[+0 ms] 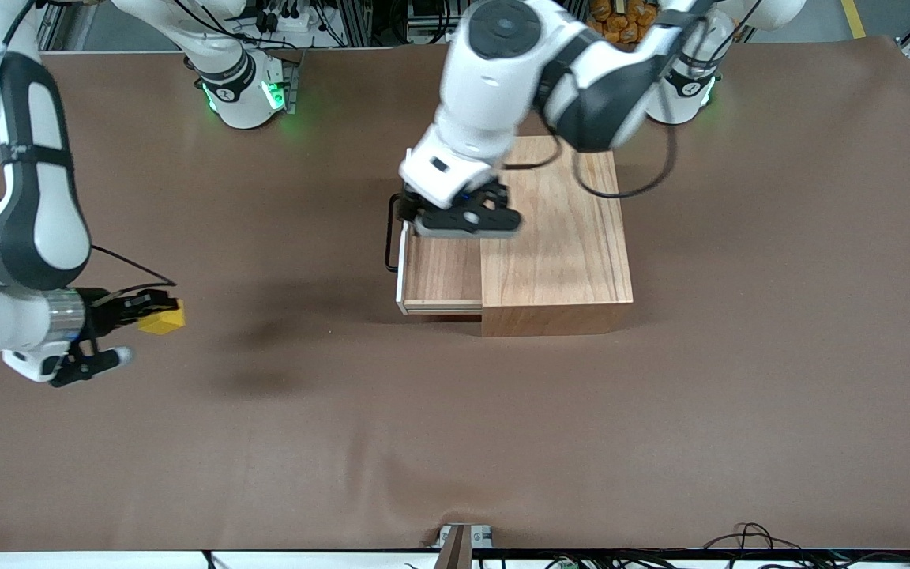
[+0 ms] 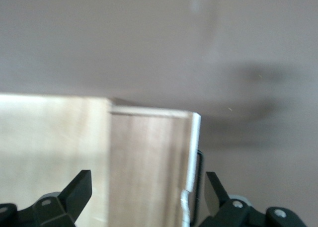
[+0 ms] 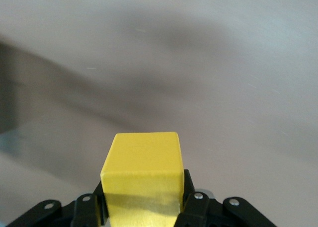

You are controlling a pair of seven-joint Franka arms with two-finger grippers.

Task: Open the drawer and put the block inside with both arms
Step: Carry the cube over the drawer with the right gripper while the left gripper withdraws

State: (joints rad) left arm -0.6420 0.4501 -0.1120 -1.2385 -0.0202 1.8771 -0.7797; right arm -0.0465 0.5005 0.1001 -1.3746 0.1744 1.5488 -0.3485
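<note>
Judging by the pictures, we are past halfway; the drawer (image 1: 441, 273) stands partly pulled out of the wooden box (image 1: 556, 237), directly beneath our left end effector (image 2: 144, 194), whose fingers are spread; our right end effector (image 1: 156, 310) pinches the yellow block (image 1: 163, 318) over bare bench (image 1: 455, 442), well apart from the drawer; carrying it across and dropping it in remains.

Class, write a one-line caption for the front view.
Right gripper holds the block over the table; left gripper open over the pulled-out drawer.

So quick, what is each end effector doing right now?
Left end effector: open, over the pulled-out drawer.
Right end effector: shut on the yellow block.
</note>
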